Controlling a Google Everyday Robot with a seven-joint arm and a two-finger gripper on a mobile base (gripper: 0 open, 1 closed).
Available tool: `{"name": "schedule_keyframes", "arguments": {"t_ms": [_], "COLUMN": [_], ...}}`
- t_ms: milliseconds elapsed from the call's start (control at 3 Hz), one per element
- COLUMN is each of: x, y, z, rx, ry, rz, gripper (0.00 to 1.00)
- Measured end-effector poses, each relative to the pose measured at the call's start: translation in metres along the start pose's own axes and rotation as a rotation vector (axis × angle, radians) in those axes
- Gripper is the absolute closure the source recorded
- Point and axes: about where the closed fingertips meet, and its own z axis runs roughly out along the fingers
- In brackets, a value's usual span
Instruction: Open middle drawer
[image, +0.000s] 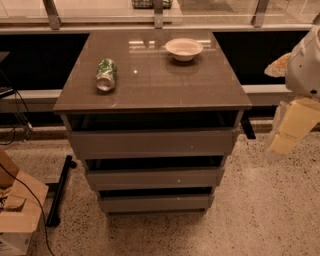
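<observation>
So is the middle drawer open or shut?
Shut or barely ajar, cannot tell: the middle drawer shows only a thin dark strip above its front. The gripper hangs right of the cabinet, apart from it.

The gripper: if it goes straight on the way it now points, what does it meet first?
The gripper, right of the cabinet, points down and slightly left. Probably the speckled floor comes first, not the middle drawer; depth is unclear.

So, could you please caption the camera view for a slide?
Gripper hangs beside the cabinet, apart from the middle drawer; can and bowl on top.
</observation>
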Motion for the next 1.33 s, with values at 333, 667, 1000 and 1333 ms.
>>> {"name": "schedule_keyframes", "arguments": {"t_ms": [333,667,1000,1333], "x": [-0.008,-0.013,-0.013,-0.013], "y": [0.014,0.021,0.019,0.019], "z": [0.027,0.056,0.097,0.097], "rx": [-0.011,-0.034,-0.075,-0.075], "ry": [-0.103,-0.204,-0.284,-0.284], "rz": [0.027,0.041,0.067,0.067], "gripper": [0.00,0.00,0.00,0.00]}}
